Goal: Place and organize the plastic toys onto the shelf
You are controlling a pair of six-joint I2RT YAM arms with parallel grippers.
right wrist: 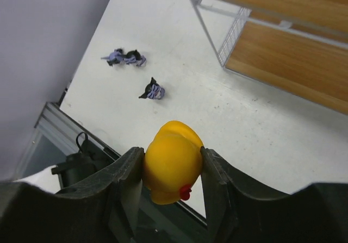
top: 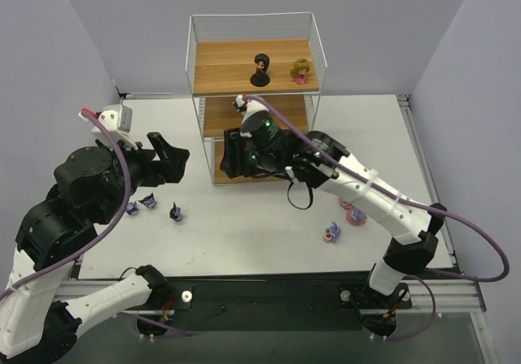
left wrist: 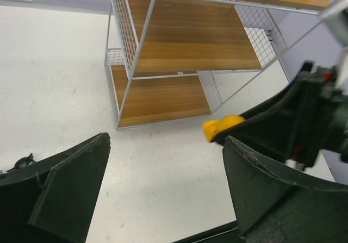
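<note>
The right gripper [right wrist: 173, 157] pinches a smooth, round-headed yellow duck [right wrist: 173, 172] just in front of the wire-and-wood shelf [top: 236, 67]. The left gripper [left wrist: 163, 191] gapes wide, empty. Spiky blue-purple figures [right wrist: 152, 89] lie on the matte white table [top: 244, 225].

White table [top: 260, 234], lightly scuffed. Plain pale-lilac walls [top: 383, 22] close behind far edge and both sides. Aluminium rail [top: 456, 297] along near edge. Even light.

Toy tally
One yellow duck [right wrist: 173, 167], one black doll [top: 260, 69], one olive-pink doll [top: 300, 71]; three blue-purple figures [top: 132, 208] [top: 149, 201] [top: 176, 212]; at least two pink bunnies [top: 356, 215] [top: 331, 233]; one shelf [top: 228, 67].
</note>
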